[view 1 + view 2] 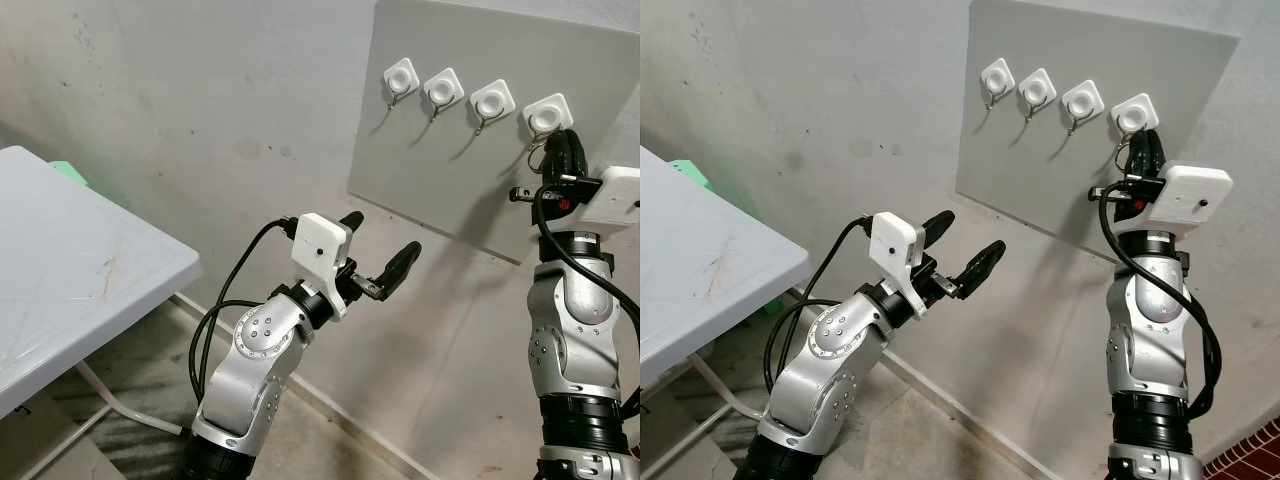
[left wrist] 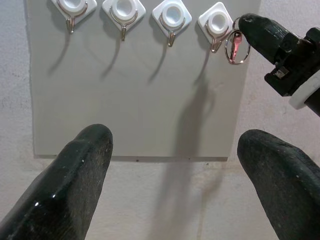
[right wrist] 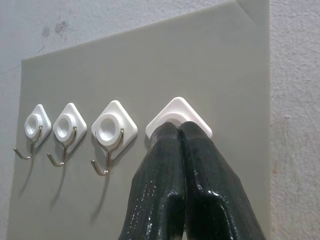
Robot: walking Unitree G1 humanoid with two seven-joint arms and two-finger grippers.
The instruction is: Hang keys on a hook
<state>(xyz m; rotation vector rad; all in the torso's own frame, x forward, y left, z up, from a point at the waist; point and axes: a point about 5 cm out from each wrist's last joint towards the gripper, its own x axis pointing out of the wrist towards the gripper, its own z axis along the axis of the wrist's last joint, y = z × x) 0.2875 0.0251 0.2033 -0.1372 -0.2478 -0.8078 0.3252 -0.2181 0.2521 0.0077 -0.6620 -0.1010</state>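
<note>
left eye view: grey rectangular board [image 1: 440, 190] at upper right of frame, carrying four white diamond-shaped plastic hooks with metal prongs. right gripper [image 1: 562, 150] raised at far right, black fingers pinched together at the rightmost hook [image 1: 547, 115], a small silver key ring with a pink key [image 1: 536, 155] caught at the tips. left gripper [image 1: 380, 250] at centre, fingers spread wide, holding nothing. white folding table [image 1: 70, 270] at left.

right eye view: same layout; ring just beside the rightmost hook's lower edge.

left wrist view: at upper right the ring hangs beside the prong, apparently touching it; cannot tell if it is threaded on.

right wrist view: two closed fingers cover the rightmost hook at centre; three bare hooks to the left.

handling, by judgement: keys light, rigid, smooth metal, apt to swing and slip. best held by the flat key blade, leaving the ring's loop open for the prong.
</note>
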